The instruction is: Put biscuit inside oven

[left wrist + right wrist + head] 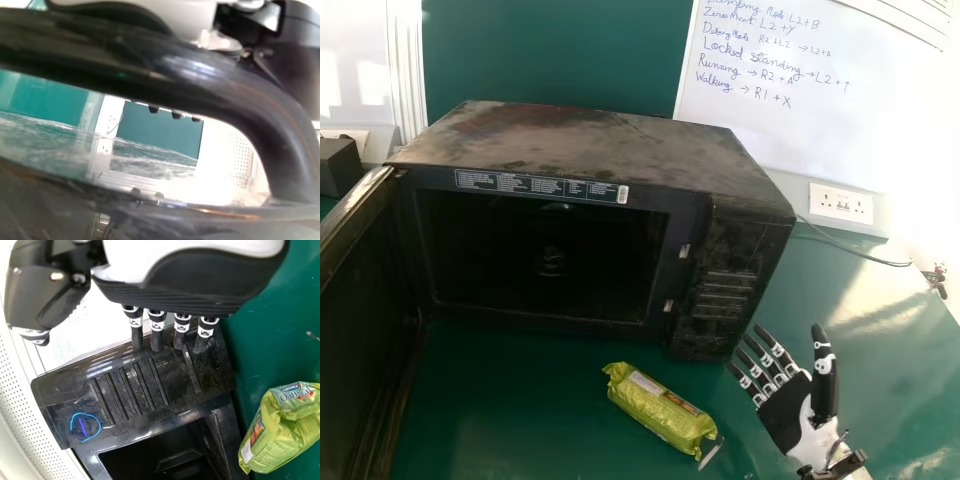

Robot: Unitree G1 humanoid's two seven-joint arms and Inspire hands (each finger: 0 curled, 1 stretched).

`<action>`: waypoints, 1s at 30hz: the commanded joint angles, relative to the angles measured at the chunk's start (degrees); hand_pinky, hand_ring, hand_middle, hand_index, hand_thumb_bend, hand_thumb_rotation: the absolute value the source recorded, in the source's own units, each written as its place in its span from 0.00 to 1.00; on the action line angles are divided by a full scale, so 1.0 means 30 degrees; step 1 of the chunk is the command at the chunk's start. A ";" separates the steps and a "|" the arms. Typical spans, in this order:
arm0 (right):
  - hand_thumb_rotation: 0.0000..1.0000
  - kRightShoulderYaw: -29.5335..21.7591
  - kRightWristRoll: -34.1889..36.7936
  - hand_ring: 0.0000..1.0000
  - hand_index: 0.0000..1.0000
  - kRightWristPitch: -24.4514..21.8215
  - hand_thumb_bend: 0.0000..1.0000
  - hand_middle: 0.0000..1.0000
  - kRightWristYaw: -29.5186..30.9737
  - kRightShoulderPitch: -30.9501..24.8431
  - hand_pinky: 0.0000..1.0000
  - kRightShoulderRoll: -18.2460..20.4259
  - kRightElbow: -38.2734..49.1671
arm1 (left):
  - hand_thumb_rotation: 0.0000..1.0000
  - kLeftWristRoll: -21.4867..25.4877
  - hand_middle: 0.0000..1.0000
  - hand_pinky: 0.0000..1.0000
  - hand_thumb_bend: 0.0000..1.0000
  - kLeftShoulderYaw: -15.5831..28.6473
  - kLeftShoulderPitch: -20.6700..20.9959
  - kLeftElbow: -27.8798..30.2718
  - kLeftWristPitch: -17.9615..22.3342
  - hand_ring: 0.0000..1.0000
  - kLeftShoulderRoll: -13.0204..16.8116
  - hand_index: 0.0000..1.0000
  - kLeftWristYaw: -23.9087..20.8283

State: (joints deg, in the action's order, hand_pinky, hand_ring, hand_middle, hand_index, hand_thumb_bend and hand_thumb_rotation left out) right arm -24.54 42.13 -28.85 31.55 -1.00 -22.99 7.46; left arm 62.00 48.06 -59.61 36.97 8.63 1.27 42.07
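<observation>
Biscuit packet (660, 408) lying on it, a green table (530, 410) spans the foreground. The black oven (740, 270) stands with its door (365, 320) open, the yellow-green packet outside, before its cavity. The right hand (790, 408), fingers straight and apart, is beside the packet. The left hand (192, 17) is at a black handle (165, 65); its grip cannot be told.

The head view looks down at the oven (590, 150), sharing it and the biscuit packet (658, 405) with the nearer right wrist view; the left peers closely through a handle (170, 65).
</observation>
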 commanded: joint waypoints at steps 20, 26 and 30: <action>0.95 0.0286 -0.0494 1.00 1.00 0.0834 0.85 1.00 0.0459 -0.0040 1.00 -0.0059 0.0059 | 0.82 0.0185 0.98 1.00 0.90 -0.0031 -0.0098 0.0083 0.0025 0.99 0.0054 0.93 0.0098; 0.93 0.0955 -0.3107 1.00 1.00 0.4290 0.86 1.00 0.0892 -0.0533 1.00 -0.0029 0.0688 | 0.75 0.0273 0.93 1.00 0.91 -0.0088 -0.0152 0.0201 -0.0102 0.94 0.0058 0.88 -0.0020; 0.95 0.1154 -0.4425 1.00 1.00 0.6846 0.86 1.00 0.1435 -0.0775 1.00 -0.0120 0.0725 | 0.78 -0.0054 0.93 1.00 0.86 -0.0061 -0.0104 0.0215 0.0083 0.93 0.0023 0.89 -0.0009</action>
State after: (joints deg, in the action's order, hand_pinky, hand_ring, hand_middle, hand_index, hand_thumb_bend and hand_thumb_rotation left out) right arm -21.39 29.83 -11.26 34.64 -2.79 -22.97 9.15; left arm 61.90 48.04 -59.64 37.11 8.60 1.26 42.04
